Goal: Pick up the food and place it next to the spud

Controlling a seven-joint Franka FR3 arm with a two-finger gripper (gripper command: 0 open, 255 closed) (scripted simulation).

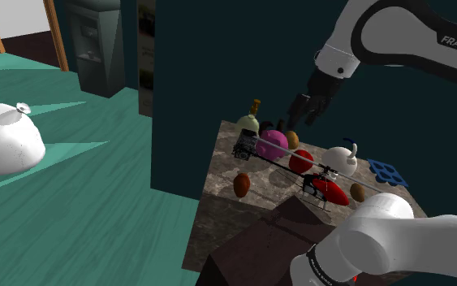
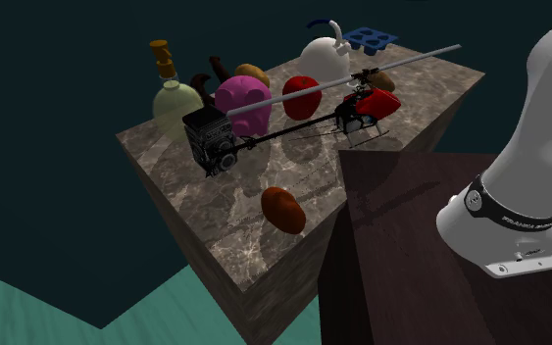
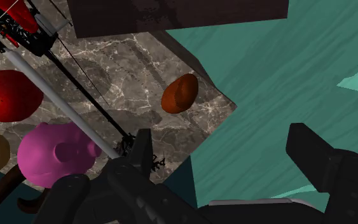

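The end effector hangs high in the air, off to one side of the pink piggy bank. In the wrist view its two black fingers stand well apart with nothing clasped between them, and the teal floor shows in the gap.

The red apple sits on the surface between the piggy bank and a white teapot, apart from the end effector. A long grey rotor blade of the red toy helicopter crosses in front of the apple. The blade's tip reaches an old black camera, which stands just beside the piggy bank on the shoulder view's left.

A tan potato lies just beyond the apple and the piggy bank, near the far edge. A second brown lump lies on the shoulder view's right of the helicopter. A reddish-brown oval lies alone near the surface's left edge in the shoulder view, well apart from the other things. Whether it too is a potato I cannot tell.

A pale green corked bottle stands at the far corner behind the camera. A blue ice tray lies to the shoulder view's right of the teapot. The dark brown stand touches the surface's near side.
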